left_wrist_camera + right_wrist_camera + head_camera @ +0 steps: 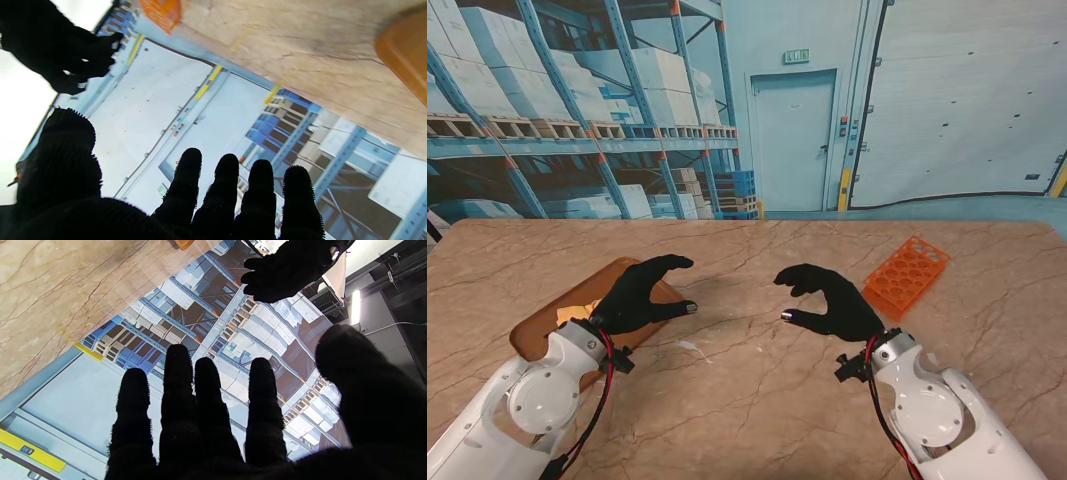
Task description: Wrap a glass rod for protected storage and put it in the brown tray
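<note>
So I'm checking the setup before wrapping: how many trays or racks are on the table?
2. A brown tray on the left, partly under the left hand, and an orange rack on the right, beyond the right hand. The arms may hide more.

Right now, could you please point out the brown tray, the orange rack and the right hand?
brown tray (535, 333), stand view, its near left rim.
orange rack (909, 271), stand view, its holed top.
right hand (832, 303), stand view, back of glove.

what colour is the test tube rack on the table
Bright orange. The test tube rack shows best in the stand view, lying on the marble table to the right.
</note>
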`<state>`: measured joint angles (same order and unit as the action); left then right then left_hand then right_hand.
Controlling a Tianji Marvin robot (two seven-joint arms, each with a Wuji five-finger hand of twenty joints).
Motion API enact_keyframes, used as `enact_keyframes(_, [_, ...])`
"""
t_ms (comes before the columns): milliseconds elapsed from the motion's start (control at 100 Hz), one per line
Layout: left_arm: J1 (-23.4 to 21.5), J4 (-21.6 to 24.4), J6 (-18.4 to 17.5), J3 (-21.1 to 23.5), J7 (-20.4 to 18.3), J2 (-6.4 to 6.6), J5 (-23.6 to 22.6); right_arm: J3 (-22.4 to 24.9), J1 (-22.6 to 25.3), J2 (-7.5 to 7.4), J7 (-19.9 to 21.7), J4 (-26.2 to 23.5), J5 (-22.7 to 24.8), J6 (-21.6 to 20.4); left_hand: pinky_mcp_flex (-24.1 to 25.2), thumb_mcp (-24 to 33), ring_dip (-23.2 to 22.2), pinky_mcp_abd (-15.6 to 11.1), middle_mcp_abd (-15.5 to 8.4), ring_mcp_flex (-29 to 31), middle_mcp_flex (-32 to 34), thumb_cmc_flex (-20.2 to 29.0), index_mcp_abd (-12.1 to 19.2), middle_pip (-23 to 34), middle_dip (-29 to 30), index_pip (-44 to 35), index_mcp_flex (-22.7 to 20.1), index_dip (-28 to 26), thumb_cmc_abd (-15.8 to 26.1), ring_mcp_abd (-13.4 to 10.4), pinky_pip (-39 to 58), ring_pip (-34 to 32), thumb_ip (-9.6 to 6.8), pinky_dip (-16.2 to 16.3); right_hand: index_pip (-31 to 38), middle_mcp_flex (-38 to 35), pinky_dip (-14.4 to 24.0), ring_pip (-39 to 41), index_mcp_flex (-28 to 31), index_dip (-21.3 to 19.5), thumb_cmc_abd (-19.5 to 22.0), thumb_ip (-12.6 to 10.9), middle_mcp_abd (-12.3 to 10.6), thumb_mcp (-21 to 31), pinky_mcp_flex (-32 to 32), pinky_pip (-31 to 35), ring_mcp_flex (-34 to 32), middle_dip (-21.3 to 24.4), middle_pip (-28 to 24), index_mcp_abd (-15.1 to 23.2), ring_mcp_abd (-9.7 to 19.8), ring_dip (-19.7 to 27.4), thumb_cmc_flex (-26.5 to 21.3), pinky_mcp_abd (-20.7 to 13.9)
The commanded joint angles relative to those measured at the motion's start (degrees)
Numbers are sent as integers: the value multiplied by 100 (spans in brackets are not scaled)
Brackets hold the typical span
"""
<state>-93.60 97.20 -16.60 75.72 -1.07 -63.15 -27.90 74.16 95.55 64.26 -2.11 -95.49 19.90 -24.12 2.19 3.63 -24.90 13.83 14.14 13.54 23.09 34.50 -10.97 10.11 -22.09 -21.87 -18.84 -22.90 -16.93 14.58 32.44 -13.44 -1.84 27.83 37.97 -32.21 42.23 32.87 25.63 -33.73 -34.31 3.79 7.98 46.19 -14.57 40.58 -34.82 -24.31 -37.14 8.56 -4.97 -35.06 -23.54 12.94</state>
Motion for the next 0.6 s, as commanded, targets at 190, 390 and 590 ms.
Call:
enact_keyframes(190, [-208, 307, -278, -15, -446, 76, 343, 25, 158, -26, 262, -227, -339, -190, -132, -86, 85, 155, 47, 150, 187, 143, 277, -289, 54, 273, -154, 27, -120, 116, -177, 150, 216, -129, -45, -22, 136, -4, -258, -30, -54, -87, -47, -249, 34, -121, 71, -41, 56, 588, 12, -20, 24, 0])
enact_keyframes(390, [-320, 481, -386, -33, -596, 98, 582, 136, 296, -64, 392, -360, -429, -421, -250, -70, 53, 266, 58, 296, 367, 166, 369, -330, 30, 189, -242, -67, -191, 177, -177, 109, 233, -133, -79, -1, 141, -85, -353, -15, -51, -90, -95, -527, 46, -167, 101, -23, 143, 414, 21, 3, 77, -1])
enact_keyframes(590, [-420, 643, -566, 31, -919, 167, 818, 277, 470, -67, 336, -479, -371, -676, -295, -51, 51, 297, 47, 335, 430, 157, 396, -377, 17, 184, -252, -104, -187, 176, -178, 120, 245, -132, -141, -18, 154, -136, -313, 17, -44, -124, -93, -667, 28, -189, 92, -33, 188, 260, 36, 12, 115, -6])
